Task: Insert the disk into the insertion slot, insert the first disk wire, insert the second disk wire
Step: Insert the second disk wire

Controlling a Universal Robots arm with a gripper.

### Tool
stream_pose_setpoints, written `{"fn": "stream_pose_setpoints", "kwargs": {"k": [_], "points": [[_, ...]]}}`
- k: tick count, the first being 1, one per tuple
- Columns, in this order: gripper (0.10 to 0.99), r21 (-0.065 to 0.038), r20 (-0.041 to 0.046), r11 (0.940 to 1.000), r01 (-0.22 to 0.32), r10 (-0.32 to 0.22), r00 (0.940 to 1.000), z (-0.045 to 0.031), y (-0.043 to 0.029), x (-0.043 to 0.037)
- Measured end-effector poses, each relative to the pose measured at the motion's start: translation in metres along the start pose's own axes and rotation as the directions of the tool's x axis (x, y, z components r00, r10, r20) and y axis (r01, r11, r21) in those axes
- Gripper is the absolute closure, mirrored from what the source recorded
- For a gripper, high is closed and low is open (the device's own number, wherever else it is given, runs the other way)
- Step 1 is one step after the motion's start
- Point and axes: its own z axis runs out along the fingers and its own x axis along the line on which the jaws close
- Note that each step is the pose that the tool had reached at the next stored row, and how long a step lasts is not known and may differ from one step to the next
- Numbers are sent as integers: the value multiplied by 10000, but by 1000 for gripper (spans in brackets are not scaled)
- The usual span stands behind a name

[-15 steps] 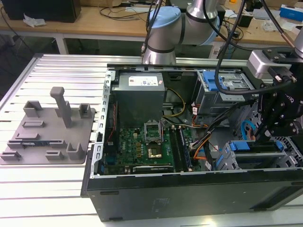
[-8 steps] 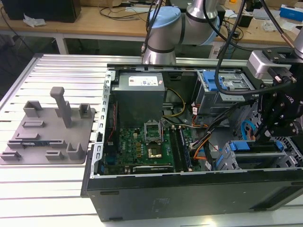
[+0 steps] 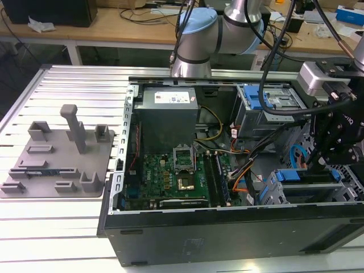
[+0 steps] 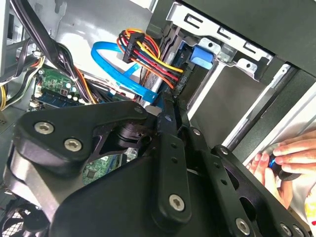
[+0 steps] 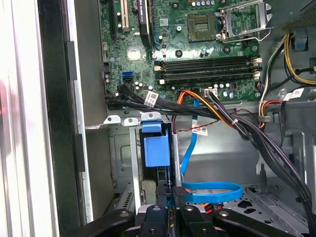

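Open computer case (image 3: 227,227) lying on a slatted metal table (image 3: 68,79). Inside, at the case's ten o'clock in the exterior view, grey power supply (image 3: 169,116); below it, at seven o'clock, green motherboard (image 3: 170,179) with bare CPU socket (image 3: 186,183) and RAM slots (image 5: 207,69). Yellow wires (image 3: 211,128) just beside the supply, toward three o'clock. Orange-and-black bundle (image 5: 207,106) crossing the board's edge; red-yellow-black plug (image 4: 140,52) near the cage in the second wrist view. Grey fixture tray (image 3: 57,162) right beside the case, toward nine o'clock, with an upright post (image 3: 74,128). Wooden bench (image 3: 114,25) at twelve o'clock, strewn with cables.
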Motion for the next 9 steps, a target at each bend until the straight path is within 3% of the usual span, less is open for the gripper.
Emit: {"fn": "stream_pose_setpoints", "kwargs": {"k": [9], "points": [[925,0,1,10000,0,0,10000,26,-8,2]]}}
